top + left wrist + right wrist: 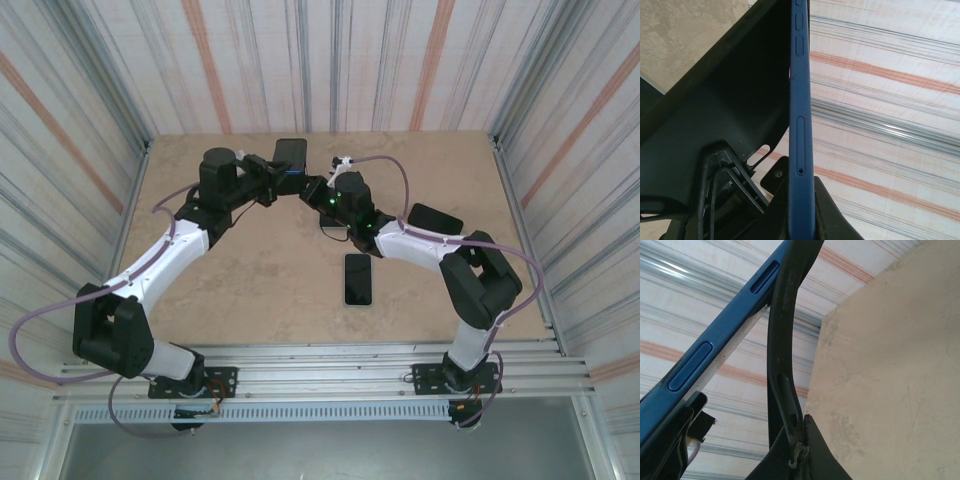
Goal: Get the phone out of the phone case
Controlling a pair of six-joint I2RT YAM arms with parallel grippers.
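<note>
The phone [801, 100] is blue and seen edge-on, its side buttons facing the left wrist camera. My left gripper [800, 176] is shut on the phone's lower end, one finger on each face. The black phone case [715, 115] hangs off to the left of the phone, peeled away from it at an angle. In the right wrist view, my right gripper [797, 422] is shut on the thin rim of the phone case [785, 315], with the phone [715, 345] slanting past on the left. From above, both grippers meet over the far middle of the table, left gripper [272, 180], right gripper [315, 190], with the phone [291, 152] between them.
A black phone [358, 279] lies flat on the beige table [250, 290] in front of the right arm. Another dark flat item [436, 218] lies at the right behind that arm. Striped walls enclose the table on three sides.
</note>
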